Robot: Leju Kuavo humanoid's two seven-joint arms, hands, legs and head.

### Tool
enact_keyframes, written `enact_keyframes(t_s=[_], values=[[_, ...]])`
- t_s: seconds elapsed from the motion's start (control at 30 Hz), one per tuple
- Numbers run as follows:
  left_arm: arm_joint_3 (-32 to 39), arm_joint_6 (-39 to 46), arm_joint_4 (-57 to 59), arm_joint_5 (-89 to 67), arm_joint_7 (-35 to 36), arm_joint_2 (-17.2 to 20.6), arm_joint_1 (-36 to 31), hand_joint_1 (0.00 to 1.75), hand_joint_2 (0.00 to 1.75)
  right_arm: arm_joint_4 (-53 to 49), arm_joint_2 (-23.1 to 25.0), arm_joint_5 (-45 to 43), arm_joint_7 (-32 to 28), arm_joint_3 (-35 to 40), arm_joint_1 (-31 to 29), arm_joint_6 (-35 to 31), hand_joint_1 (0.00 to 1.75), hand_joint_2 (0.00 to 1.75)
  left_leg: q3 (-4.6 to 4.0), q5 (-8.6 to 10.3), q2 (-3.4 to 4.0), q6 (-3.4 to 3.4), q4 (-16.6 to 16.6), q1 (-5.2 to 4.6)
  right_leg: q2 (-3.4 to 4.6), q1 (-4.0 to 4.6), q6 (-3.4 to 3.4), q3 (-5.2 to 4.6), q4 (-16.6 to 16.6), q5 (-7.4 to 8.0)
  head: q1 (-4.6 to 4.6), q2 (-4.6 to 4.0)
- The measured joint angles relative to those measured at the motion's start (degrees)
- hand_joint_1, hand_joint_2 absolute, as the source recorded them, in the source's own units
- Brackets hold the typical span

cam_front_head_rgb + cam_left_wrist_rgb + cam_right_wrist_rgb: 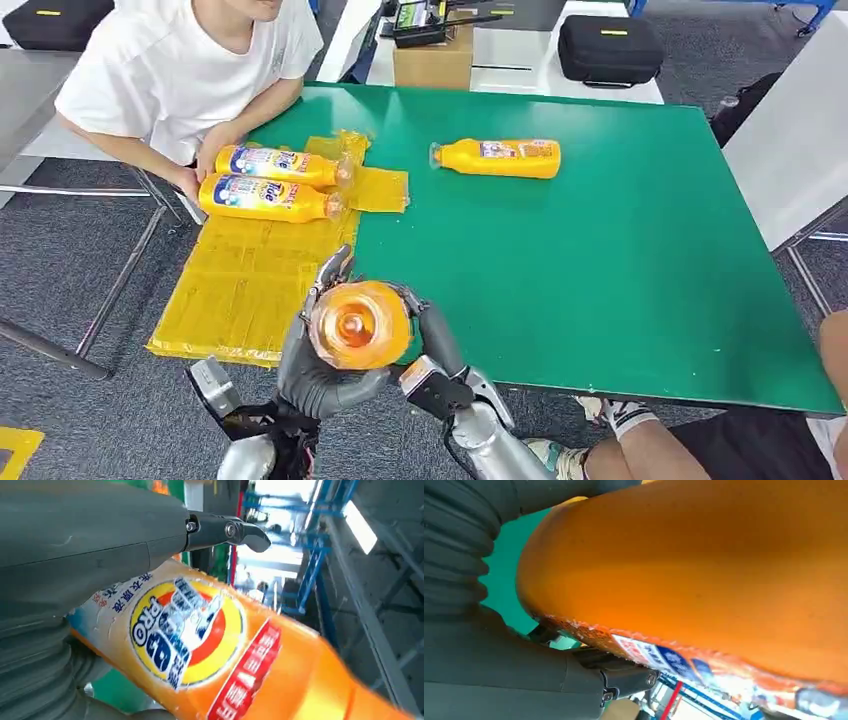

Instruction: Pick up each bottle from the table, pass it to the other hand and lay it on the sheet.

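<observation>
Head view: four bottles. One held bottle (358, 326) clamped between left hand (318, 365) and right hand (432, 345) fingers; two bottles beyond on sheet (240, 285); one on worktop (620, 260).

Readable on the label of the held orange bottle (260, 680) in the left wrist view: "PRO" in blue on a yellow ring, beside Chinese characters in blue on white, partly legible as "洗衣原液"; white Chinese characters on a red band, too blurred to make out. On the two bottles lying on the yellow sheet (240, 285), blue lettering ending in "ide" on the nearer bottle (265, 197); on the farther bottle (280, 163) the same. Label on the lone bottle (497, 157) too small to read.
</observation>
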Motion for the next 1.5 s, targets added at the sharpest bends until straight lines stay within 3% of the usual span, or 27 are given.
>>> enact_keyframes(t_s=[0.13, 0.17, 0.23, 0.27, 0.3, 0.37, 0.4, 0.53, 0.73, 0.8, 0.83, 0.87, 0.9, 0.93, 1.1, 1.33, 1.5], values=[[0.1, -0.2, 1.3, 0.1, 0.2, 0.2, -0.3, 0.03, 1.75, 1.1, 0.0, -0.2, 0.0, 0.0, 0.0, 0.0, 1.75, 1.75, 0.00, 0.00, 0.02, 0.00, 0.0, 0.00, 0.00, 0.00, 0.00, -0.01, 0.0, 0.01, -0.02, 0.00], [0.1, 1.5, 1.4, -1.4, 0.1, 0.2, -0.4, 0.38, 1.75, 1.4, 0.0, 0.1, 0.3, 0.0, -0.1, 0.0, 1.75, 1.75, 0.00, 0.00, 0.01, 0.00, 0.0, 0.00, 0.00, 0.01, 0.00, -0.01, 0.0, 0.01, -0.04, 0.00], [0.0, 6.3, 1.7, -6.8, 0.0, 0.1, -0.4, 0.38, 1.75, 1.8, 0.1, 1.0, 1.4, 0.4, -0.3, 0.2, 1.75, 1.75, 0.00, 0.00, 0.02, 0.00, 0.0, 0.00, 0.00, 0.01, 0.00, -0.02, 0.0, 0.01, -0.02, 0.00], [0.0, 8.2, 1.8, -8.9, -0.3, 0.1, -0.4, 1.24, 1.75, 2.0, 0.2, 1.3, 1.9, 0.4, -0.4, 0.5, 1.75, 1.75, 0.00, 0.00, 0.03, 0.00, 0.0, 0.00, 0.00, 0.01, 0.00, -0.02, 0.0, 0.01, -0.04, 0.00], [0.0, 10.4, 1.7, -11.7, -0.6, 0.0, -0.4, 1.33, 1.75, 2.1, 0.2, 1.7, 2.4, 0.5, -0.6, 0.8, 1.75, 1.75, 0.00, 0.00, 0.02, 0.00, 0.0, 0.00, 0.00, 0.01, 0.00, -0.02, 0.0, 0.01, -0.02, 0.00], [-0.2, 15.2, 1.7, -17.0, -0.8, -0.1, -0.5, 0.99, 1.75, 2.2, 0.2, 2.1, 3.6, 0.7, -0.9, 1.2, 1.75, 1.75, 0.00, 0.00, 0.02, 0.00, 0.0, 0.01, 0.01, 0.01, 0.00, -0.02, 0.0, 0.00, 0.00, 0.00], [-0.2, 15.4, 1.7, -17.8, -0.8, -0.1, -0.5, 1.40, 1.75, 2.2, 0.2, 2.3, 3.9, 0.8, -1.0, 1.3, 1.75, 1.75, 0.00, 0.00, 0.02, 0.00, 0.0, 0.01, 0.00, 0.01, 0.00, -0.02, 0.0, 0.00, -0.04, 0.00], [-0.2, 15.9, 1.5, -19.1, -0.7, -0.1, -0.5, 1.40, 1.75, 2.5, 0.2, 2.8, 4.5, 0.8, -1.3, 1.6, 1.75, 1.75, 0.00, 0.00, 0.03, 0.00, 0.0, 0.00, 0.00, 0.00, 0.00, -0.02, 0.0, 0.00, -0.04, 0.00], [-0.2, 16.2, 1.1, -20.5, -1.2, -0.1, -0.5, 1.75, 1.75, 2.7, 0.2, 3.0, 5.0, 0.9, -1.3, 2.1, 1.75, 1.75, 0.00, 0.00, 0.02, 0.00, 0.0, 0.00, 0.00, 0.00, 0.00, -0.02, 0.0, 0.00, -0.02, 0.00], [-0.2, 16.2, 1.0, -20.8, -1.2, 0.0, -0.5, 1.75, 1.75, 2.8, 0.2, 3.3, 5.0, 0.9, -1.3, 2.1, 1.75, 1.75, 0.00, 0.00, 0.02, 0.00, 0.0, 0.00, 0.00, 0.01, 0.00, -0.01, 0.0, 0.00, -0.02, 0.00], [-0.2, 16.2, 1.0, -20.9, -1.2, 0.0, -0.6, 1.75, 1.75, 2.8, 0.2, 3.4, 5.0, 0.9, -1.4, 2.2, 1.10, 1.75, 0.00, 0.00, 0.01, 0.00, 0.0, 0.00, 0.00, 0.01, 0.00, -0.02, 0.0, 0.00, -0.02, -0.02], [-0.2, 15.7, 1.0, -20.2, -1.2, 0.0, -0.7, 1.75, 1.75, 2.9, 0.2, 3.6, 5.0, 0.9, -1.5, 2.4, 0.00, 1.75, 0.00, 0.00, 0.02, 0.00, 0.0, 0.00, 0.00, 0.01, 0.00, -0.02, 0.0, 0.00, -0.02, 0.00], [-0.1, 14.4, 1.0, -18.3, -0.7, 0.0, -0.8, 1.75, 1.75, 3.0, 0.2, 3.7, 5.1, 0.9, -1.6, 2.5, 0.00, 1.75, 0.00, 0.00, 0.02, 0.00, 0.0, 0.01, 0.00, 0.01, 0.00, -0.01, 0.0, 0.00, -0.04, 0.00], [0.1, 12.0, 1.1, -16.1, 0.1, 0.0, -1.1, 1.75, 1.75, 3.1, 0.2, 3.7, 5.1, 1.0, -1.6, 2.5, 0.00, 0.00, 0.00, 0.00, 0.01, 0.00, 0.0, 0.01, 0.00, 0.01, 0.00, -0.01, 0.0, 0.00, -0.02, 0.00], [1.9, 0.3, 2.4, -3.9, 2.6, 0.9, -2.3, 1.75, 1.75, 3.6, 0.7, 4.2, 3.1, 1.2, -1.5, -0.9, 0.00, 0.00, 0.00, 0.01, 0.03, 0.00, 0.0, 0.01, 0.01, 0.01, 0.00, -0.02, 0.0, 0.00, -0.04, 0.00], [2.2, -1.4, 3.2, -2.3, 2.9, 0.9, -2.5, 1.75, 1.75, 4.1, 1.0, 4.6, 2.9, 1.2, -1.5, -1.8, 0.00, 0.00, 0.00, 0.01, 0.01, 0.00, 0.0, 0.00, 0.00, 0.00, 0.00, -0.01, 0.0, 0.00, -0.02, 0.00], [2.6, -3.2, 3.2, 1.6, 3.8, 1.1, -2.7, 1.75, 1.75, 3.6, 1.4, 4.3, 0.4, 1.4, -0.5, -8.7, 0.00, 0.00, 0.00, 0.01, 0.01, 0.00, 0.0, 0.00, 0.00, 0.01, 0.00, -0.04, 0.0, 0.00, -0.04, 0.00]])
